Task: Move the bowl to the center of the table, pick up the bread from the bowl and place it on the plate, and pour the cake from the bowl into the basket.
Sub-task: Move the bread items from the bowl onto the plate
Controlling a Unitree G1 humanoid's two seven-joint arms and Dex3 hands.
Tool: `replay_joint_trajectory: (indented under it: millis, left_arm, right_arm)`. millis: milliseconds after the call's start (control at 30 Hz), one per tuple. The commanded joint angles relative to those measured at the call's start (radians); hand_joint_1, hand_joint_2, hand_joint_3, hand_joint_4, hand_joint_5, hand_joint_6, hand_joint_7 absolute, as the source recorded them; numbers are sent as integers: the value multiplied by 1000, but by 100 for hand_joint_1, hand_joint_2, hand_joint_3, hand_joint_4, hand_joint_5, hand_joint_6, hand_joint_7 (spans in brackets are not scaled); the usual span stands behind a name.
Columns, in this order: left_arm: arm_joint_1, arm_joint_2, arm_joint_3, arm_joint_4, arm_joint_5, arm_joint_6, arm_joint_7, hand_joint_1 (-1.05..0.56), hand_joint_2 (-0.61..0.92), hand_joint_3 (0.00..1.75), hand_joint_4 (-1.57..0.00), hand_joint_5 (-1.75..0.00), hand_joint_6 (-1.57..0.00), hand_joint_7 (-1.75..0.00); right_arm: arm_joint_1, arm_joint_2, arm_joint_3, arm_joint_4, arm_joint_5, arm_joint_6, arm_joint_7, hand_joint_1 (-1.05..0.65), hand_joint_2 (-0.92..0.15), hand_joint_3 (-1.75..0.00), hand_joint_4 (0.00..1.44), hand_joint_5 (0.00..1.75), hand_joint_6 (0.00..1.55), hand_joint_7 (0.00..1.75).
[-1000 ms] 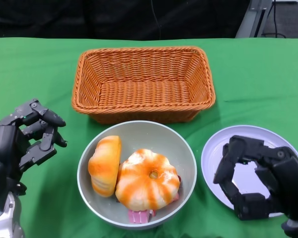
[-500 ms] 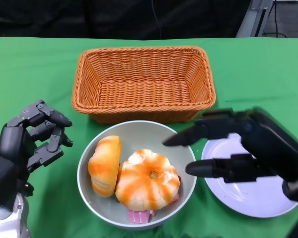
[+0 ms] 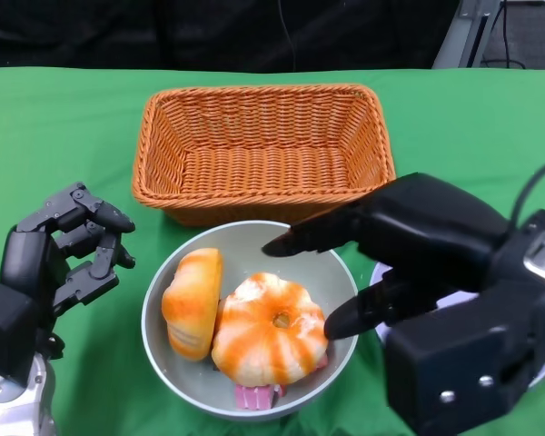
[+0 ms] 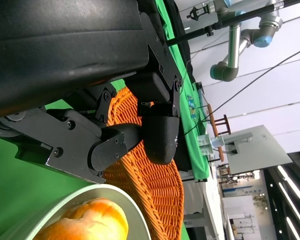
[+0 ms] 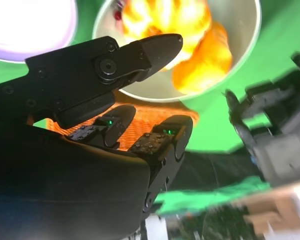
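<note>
A grey bowl (image 3: 254, 243) stands near the table's front, before the wicker basket (image 3: 263, 145). It holds an oblong orange bread (image 3: 193, 302), a round striped bun (image 3: 271, 331) and a pink cake (image 3: 256, 396) peeking out under the bun. My right hand (image 3: 418, 243) hovers over the bowl's right side, fingers spread and holding nothing. It hides most of the white plate (image 3: 379, 275). My left hand (image 3: 68, 252) stays shut just left of the bowl, apart from it. In the right wrist view the bowl (image 5: 240, 35), bread (image 5: 200, 65) and plate (image 5: 30, 20) show past my fingers.
The basket (image 4: 150, 190) is empty and lies close behind the bowl. Green cloth covers the table, with bare cloth to the far left and right. A robot arm on a stand shows beyond the table in the left wrist view.
My right hand has moved off the plate area, opened its fingers and swung left over the bowl's right rim. The left hand has edged slightly toward the bowl.
</note>
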Motion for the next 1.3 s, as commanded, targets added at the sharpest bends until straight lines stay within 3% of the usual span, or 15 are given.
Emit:
replay_joint_trajectory:
  millis: [33,333,567,767,1300]
  left_arm:
    - [-12,17,2,2,9,-9,23,-9,66,93,-80,-162,-79,-129]
    - [-23,17,4,12,13,-24,48,-9,70,86,-75,-167,-79,-125]
    - [-34,30,-3,31,38,-16,76,-17,71,83,-70,-167,-75,-127]
    - [-42,28,6,41,29,-26,71,-13,74,80,-73,-163,-75,-127]
    - [-43,17,10,30,8,-22,78,-11,70,89,-76,-173,-74,-136]
  right_arm:
    - [-40,-7,42,-17,-41,65,61,-86,-92,-11,52,3,43,0]
    - [-69,33,138,43,-119,131,83,-102,-92,-19,44,0,30,0]
    - [-64,95,212,103,-195,173,54,-105,-92,-26,34,0,22,0]
    - [-73,137,256,153,-240,216,64,-105,-92,-29,26,0,19,0]
    - [-73,160,372,360,-371,124,-80,-105,-92,-30,15,0,22,1]
